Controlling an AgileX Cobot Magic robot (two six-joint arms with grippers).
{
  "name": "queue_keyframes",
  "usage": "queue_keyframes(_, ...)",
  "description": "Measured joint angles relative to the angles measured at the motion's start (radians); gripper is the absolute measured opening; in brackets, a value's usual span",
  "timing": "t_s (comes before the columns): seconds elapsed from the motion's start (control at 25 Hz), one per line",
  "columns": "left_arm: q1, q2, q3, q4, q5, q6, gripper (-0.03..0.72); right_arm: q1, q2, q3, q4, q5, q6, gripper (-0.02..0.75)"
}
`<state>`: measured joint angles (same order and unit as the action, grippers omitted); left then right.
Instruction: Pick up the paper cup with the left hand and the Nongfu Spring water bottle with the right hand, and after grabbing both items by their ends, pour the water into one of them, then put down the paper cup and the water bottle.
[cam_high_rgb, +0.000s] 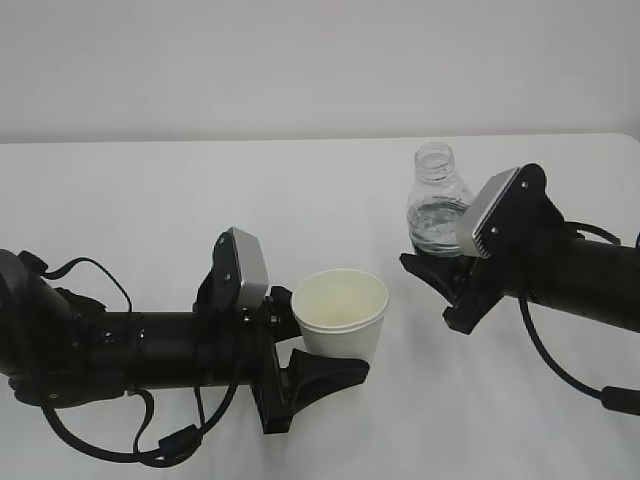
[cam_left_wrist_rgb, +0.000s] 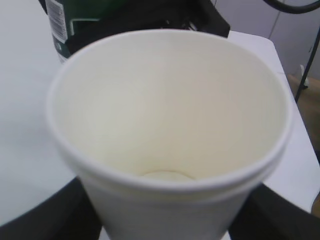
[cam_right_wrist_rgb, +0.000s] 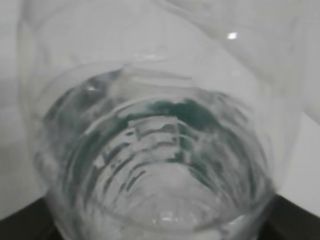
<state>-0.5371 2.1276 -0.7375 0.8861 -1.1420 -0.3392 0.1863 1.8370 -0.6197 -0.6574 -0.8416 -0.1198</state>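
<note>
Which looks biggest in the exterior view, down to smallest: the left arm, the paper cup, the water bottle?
1. Left arm, by far the largest.
2. Paper cup and water bottle: close. The bottle's lower part is hidden by the right gripper, so I won't rank them.

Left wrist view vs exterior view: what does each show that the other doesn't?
Left wrist only: the paper cup down to its bottom, dry and empty. Exterior only: both arms, the left gripper shut on the cup, the right gripper holding the upright, uncapped water bottle. Both: cup, bottle, white table.
</note>
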Motion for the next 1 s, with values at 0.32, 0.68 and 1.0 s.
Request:
queue_keyframes(0.32,0.0,0.0,0.0,0.0,0.0,0.0,0.483,0.0,0.0,-0.006,0.009,0.0,-0.099,0.491)
queue_keyframes(0.68,0.0,0.0,-0.002,0.004,0.0,0.016,0.483,0.0,0.0,-0.006,0.035,-0.022,-0.188,0.491)
queue_keyframes(1.0,0.0,0.0,-0.019,0.008,0.0,0.018,0.482,0.0,0.0,-0.028,0.055,-0.03,-0.208,0.491)
